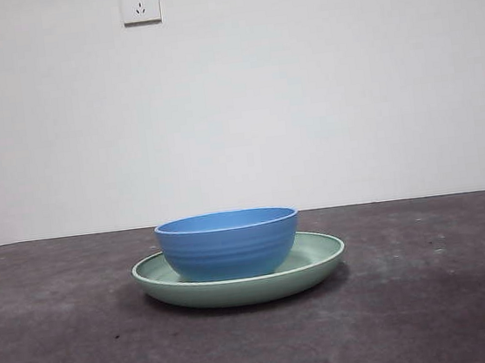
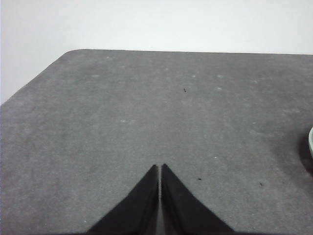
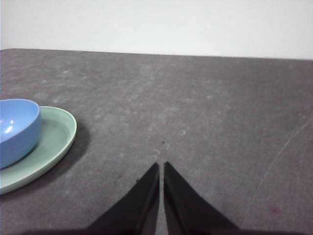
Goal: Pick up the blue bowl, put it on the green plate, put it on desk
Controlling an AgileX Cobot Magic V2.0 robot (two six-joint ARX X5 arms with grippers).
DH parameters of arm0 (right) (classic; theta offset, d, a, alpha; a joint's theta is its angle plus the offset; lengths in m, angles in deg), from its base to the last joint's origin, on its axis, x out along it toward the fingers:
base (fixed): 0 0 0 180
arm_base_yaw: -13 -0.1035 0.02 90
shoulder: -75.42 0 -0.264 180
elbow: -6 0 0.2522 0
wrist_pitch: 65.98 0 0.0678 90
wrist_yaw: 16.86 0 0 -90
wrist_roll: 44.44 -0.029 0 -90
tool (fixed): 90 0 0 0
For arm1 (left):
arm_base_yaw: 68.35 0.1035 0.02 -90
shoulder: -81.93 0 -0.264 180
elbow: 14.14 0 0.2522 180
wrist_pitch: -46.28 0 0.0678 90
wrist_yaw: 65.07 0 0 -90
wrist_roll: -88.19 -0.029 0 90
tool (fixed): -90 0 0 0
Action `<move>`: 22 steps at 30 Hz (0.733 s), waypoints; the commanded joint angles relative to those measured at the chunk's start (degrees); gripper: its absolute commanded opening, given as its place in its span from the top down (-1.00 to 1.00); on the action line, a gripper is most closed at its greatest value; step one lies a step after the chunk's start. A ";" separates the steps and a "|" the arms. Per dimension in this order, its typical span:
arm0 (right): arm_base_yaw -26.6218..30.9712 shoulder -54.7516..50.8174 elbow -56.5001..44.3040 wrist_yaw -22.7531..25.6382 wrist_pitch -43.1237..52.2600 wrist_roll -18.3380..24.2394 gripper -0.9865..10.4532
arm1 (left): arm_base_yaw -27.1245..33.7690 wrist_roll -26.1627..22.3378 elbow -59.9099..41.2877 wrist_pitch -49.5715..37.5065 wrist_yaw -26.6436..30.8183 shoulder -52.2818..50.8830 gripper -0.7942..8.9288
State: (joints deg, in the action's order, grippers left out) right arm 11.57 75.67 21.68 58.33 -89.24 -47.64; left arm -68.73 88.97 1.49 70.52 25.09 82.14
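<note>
The blue bowl (image 1: 229, 243) stands upright inside the green plate (image 1: 317, 259), which rests on the desk (image 1: 431, 300) at the middle of the front view. In the right wrist view the blue bowl (image 3: 17, 129) and green plate (image 3: 57, 139) lie off to one side of my right gripper (image 3: 161, 166), which is shut, empty and well apart from them. My left gripper (image 2: 160, 168) is shut over bare desk (image 2: 146, 112), with only a sliver of the green plate (image 2: 311, 142) at the picture's edge. Neither arm shows in the front view.
A white wall stands behind the desk, with a power socket (image 1: 140, 2) high up. The desk's rounded corner (image 2: 73, 53) and side edge appear in the left wrist view.
</note>
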 commanded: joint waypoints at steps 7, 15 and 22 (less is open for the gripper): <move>0.13 -0.04 -1.29 0.28 0.07 -1.53 0.81 | 0.13 0.15 -1.18 0.28 0.13 -0.02 0.82; 0.07 -0.04 -1.22 0.26 0.52 -1.57 0.81 | 0.13 0.13 -1.18 0.28 0.13 -0.04 0.82; 0.07 -0.04 -1.22 0.24 0.50 -1.57 0.81 | 0.13 0.13 -1.18 0.28 0.13 -0.04 0.82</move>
State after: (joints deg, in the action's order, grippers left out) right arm 11.57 75.71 20.89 58.42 -89.04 -48.39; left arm -68.73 88.97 1.47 70.52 25.09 82.14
